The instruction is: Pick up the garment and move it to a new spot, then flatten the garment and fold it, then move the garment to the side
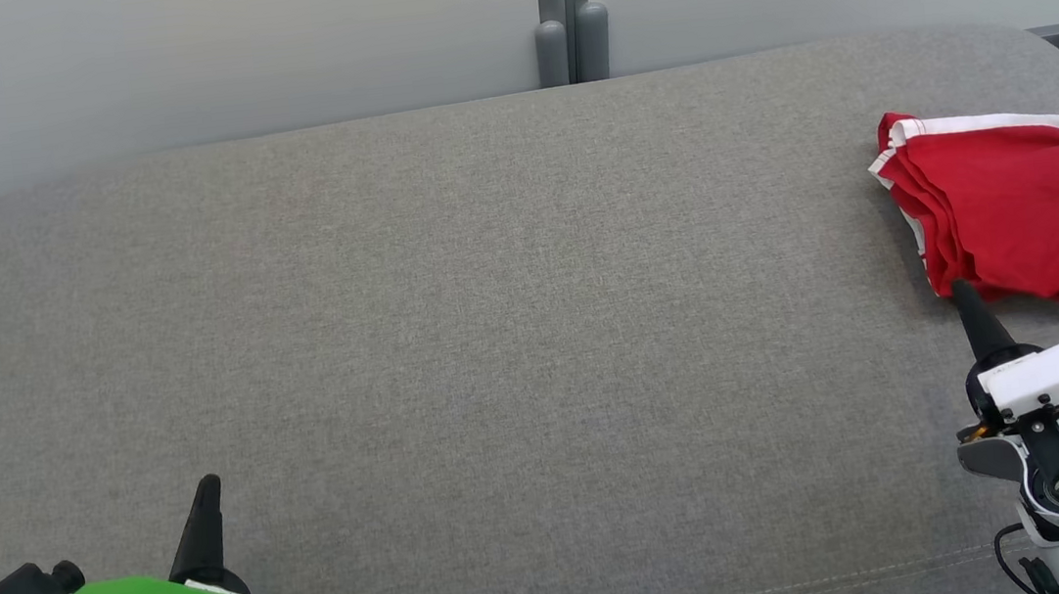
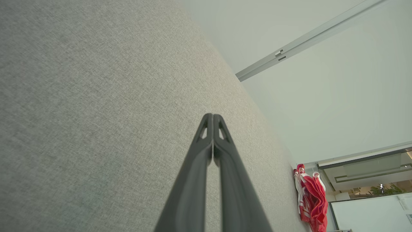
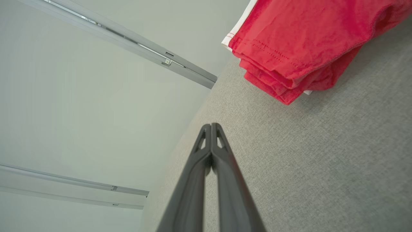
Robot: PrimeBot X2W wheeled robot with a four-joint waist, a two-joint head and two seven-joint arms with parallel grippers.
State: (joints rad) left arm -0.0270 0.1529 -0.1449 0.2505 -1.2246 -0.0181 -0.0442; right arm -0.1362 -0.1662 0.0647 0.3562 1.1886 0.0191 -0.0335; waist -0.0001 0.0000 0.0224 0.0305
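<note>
Already folded, the garment (image 1: 1022, 211) lay at the grey cushion's (image 1: 490, 291) right side; the right claw (image 1: 962, 291), fingers together, pointed just beside its near corner, the left claw (image 1: 207, 486), also closed, well apart.

The garment (image 1: 1023, 216), folded near the counter's (image 1: 490, 291) far right corner, is cut off by the head view's right edge; its folds hide the front.
</note>
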